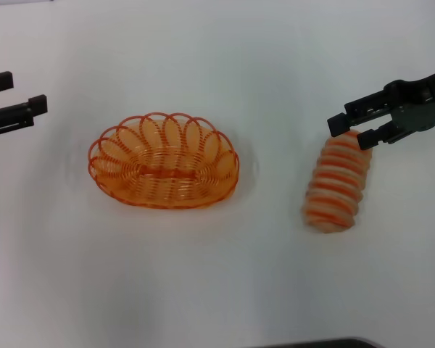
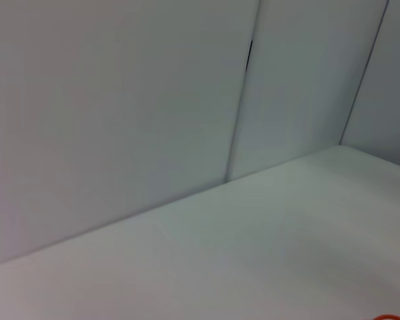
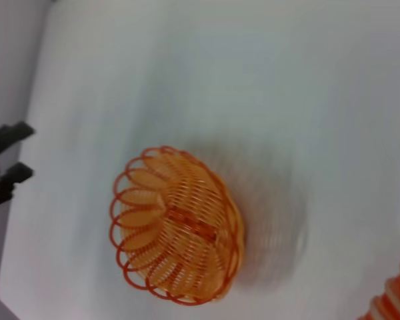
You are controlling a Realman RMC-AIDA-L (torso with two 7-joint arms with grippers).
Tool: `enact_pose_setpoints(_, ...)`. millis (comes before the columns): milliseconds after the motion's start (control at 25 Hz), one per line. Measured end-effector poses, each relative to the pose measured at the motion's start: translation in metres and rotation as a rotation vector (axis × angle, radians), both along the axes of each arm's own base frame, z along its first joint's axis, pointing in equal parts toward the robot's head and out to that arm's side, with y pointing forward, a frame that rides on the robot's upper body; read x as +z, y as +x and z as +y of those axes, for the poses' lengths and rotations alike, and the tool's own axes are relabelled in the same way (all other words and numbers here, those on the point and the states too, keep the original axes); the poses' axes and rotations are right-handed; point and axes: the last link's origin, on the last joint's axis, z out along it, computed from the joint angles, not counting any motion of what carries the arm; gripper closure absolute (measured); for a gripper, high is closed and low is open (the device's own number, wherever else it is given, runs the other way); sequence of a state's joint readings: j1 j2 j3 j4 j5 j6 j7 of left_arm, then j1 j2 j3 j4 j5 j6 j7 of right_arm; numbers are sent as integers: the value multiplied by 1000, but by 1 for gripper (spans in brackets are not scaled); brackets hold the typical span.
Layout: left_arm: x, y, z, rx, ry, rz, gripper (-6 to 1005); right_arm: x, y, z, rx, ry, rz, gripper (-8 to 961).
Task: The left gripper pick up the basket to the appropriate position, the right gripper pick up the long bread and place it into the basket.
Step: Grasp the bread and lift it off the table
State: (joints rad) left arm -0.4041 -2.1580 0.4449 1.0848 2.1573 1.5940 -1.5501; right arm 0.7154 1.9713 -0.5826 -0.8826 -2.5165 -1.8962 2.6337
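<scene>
The orange wire basket (image 1: 164,161) sits on the white table, left of centre. It also shows in the right wrist view (image 3: 177,227), and a sliver of its rim shows in the left wrist view (image 2: 387,318). The long bread (image 1: 337,185), striped cream and orange, lies on the table to the right of the basket. One end shows in the right wrist view (image 3: 393,300). My right gripper (image 1: 355,132) is open, its fingers on either side of the bread's far end. My left gripper (image 1: 18,96) is open and empty at the far left, apart from the basket, and shows in the right wrist view (image 3: 7,163).
The white table (image 1: 217,290) stretches all round the basket and bread. A pale wall (image 2: 120,100) stands behind the table. A dark edge (image 1: 326,342) shows at the bottom of the head view.
</scene>
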Motion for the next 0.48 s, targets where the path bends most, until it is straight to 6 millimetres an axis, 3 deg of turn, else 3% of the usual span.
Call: enact_pose_setpoints(480, 7, -1, -3, -90, 77, 29, 212, -10, -8, 10, -189, -74, -176, 12)
